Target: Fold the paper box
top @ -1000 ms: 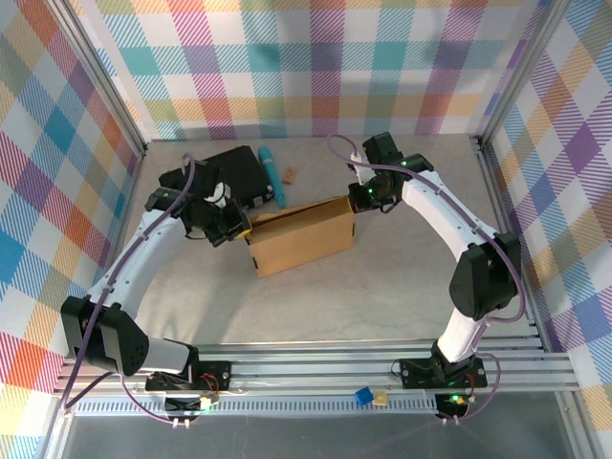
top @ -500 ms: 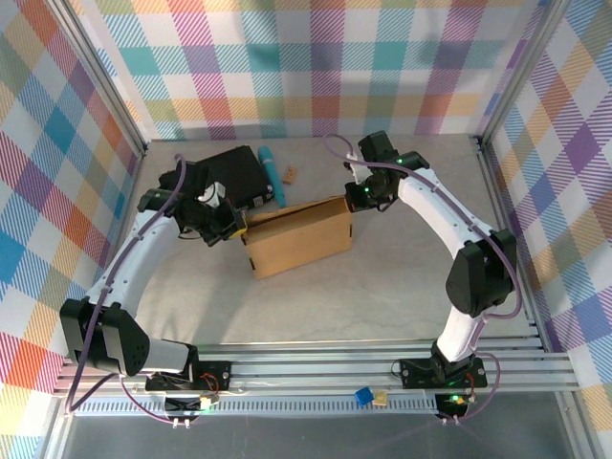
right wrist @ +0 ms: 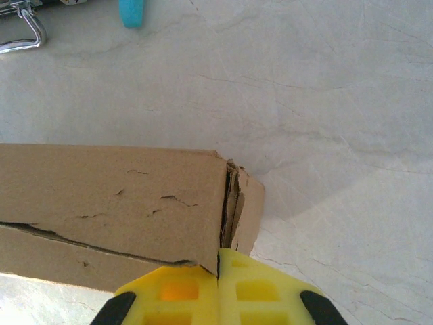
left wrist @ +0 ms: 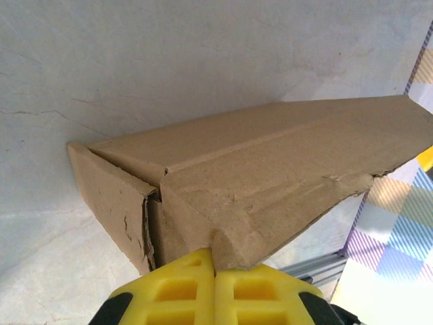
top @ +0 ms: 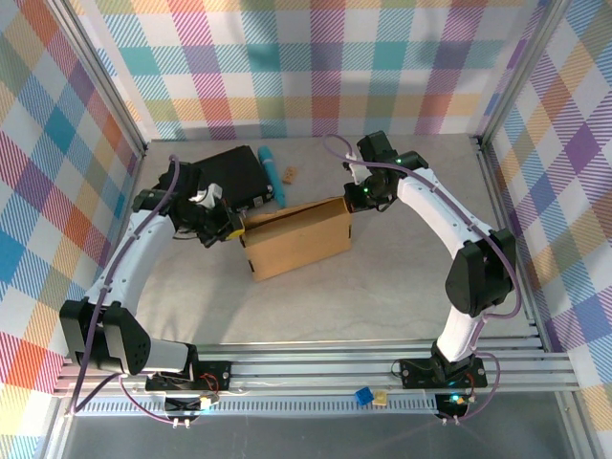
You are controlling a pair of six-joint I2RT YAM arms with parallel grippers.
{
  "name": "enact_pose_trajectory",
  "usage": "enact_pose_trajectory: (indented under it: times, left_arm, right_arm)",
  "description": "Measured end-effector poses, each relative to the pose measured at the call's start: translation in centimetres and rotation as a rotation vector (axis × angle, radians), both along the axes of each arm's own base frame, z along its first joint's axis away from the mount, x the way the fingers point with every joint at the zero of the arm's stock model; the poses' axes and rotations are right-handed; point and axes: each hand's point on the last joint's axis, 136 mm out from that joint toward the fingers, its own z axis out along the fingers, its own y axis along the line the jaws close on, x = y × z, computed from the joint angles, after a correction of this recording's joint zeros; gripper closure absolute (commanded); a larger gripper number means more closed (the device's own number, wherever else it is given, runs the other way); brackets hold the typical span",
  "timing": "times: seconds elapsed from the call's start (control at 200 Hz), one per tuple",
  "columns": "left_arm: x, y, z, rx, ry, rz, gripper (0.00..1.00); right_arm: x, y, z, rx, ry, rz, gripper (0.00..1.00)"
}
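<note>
Both pincers are sitting pinched fully shut with thin cardboard between the pads, far as I can tell. The left pincer [top: 227,228] is gripping the left short end of the box [top: 301,237], just where an end flap is gaping a little off the side wall. The right pincer [top: 358,199] is doing the same at the other end, gripping the far right corner where the cardboard layers are splaying apart a bit.

So the box is held up between the two, out over the middle of the bench [top: 402,277]. Its long axis is running left to right, skewed so the right end is sitting farther from the bases. Neither arm is really nearer, since each one is at its own end.
</note>
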Motion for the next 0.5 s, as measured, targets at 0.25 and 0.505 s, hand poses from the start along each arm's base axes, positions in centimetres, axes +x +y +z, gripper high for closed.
enact_pose_trajectory:
  times: [0.25, 0.505]
  left_arm:
    - [-0.3, 0.2, -0.1, 0.029, 0.049, -0.043, 0.85]
    - [-1.1, 1.2, -0.5, 0.081, 0.076, -0.027, 0.65]
  right_arm:
    - [0.0, 0.1, 0.0, 0.006, 0.01, -0.003, 1.0]
    - [0.1, -0.1, -0.1, 0.0, 0.009, -0.02, 1.0]
